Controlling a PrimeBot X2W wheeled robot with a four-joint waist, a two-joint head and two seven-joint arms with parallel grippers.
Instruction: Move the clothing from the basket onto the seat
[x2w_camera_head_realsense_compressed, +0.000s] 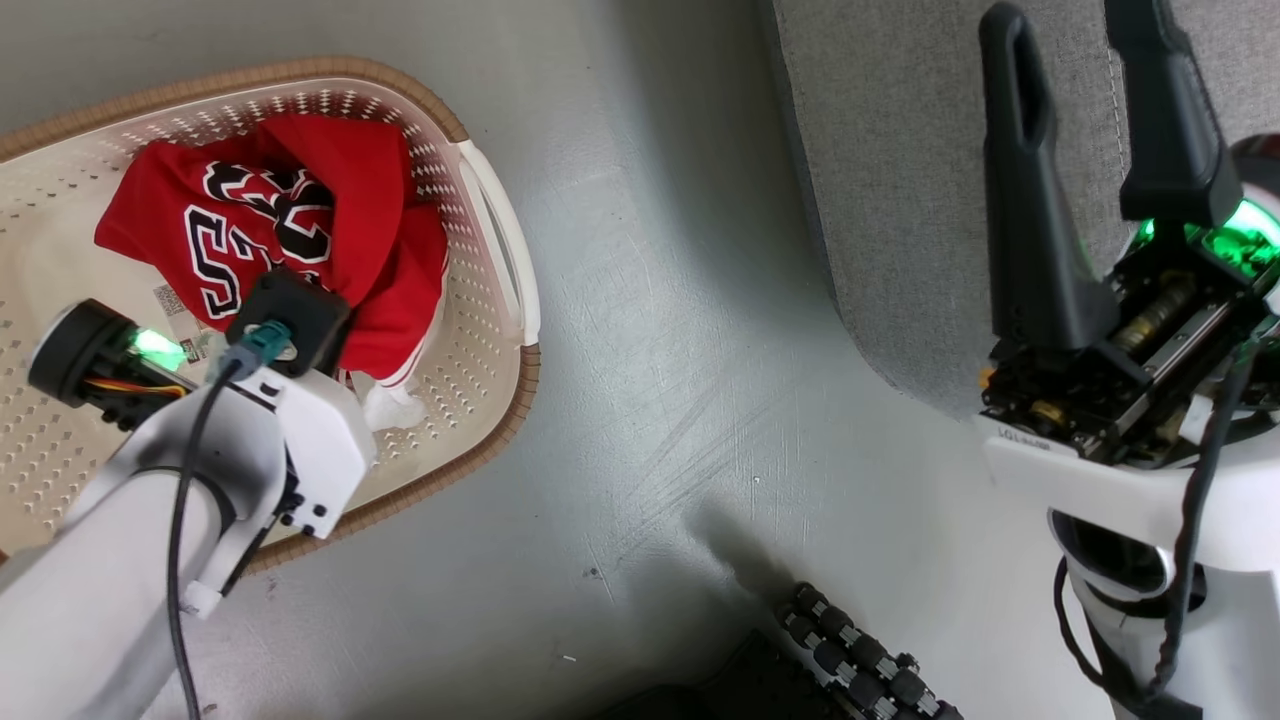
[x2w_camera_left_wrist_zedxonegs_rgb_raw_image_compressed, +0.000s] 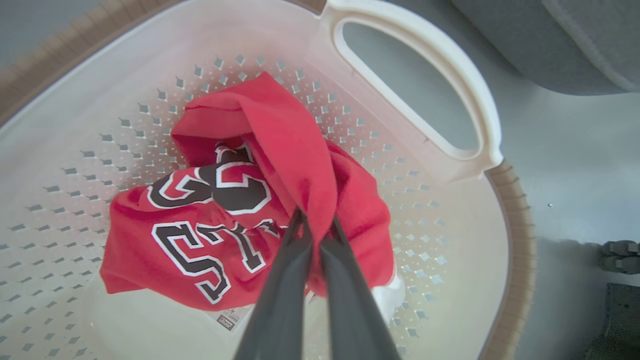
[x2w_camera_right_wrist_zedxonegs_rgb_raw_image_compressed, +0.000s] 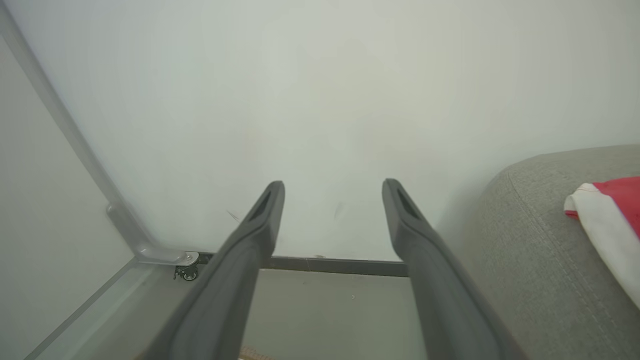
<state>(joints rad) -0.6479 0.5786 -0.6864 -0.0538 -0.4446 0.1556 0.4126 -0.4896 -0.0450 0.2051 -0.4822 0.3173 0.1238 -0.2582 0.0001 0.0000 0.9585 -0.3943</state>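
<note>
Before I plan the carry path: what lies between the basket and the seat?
Bare grey floor separates the basket and seat; the head view shows it.

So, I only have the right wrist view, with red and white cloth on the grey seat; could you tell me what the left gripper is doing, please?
Observer: The left gripper is shut on a fold of the red clothing inside the basket.
Operator: Thanks; is anything else in that basket?
Observer: A paper label lies on its bottom, partly under the red clothing.
Operator: And where does the basket stand?
Observer: On the floor, at the robot's left of the seat and apart from it.
</note>
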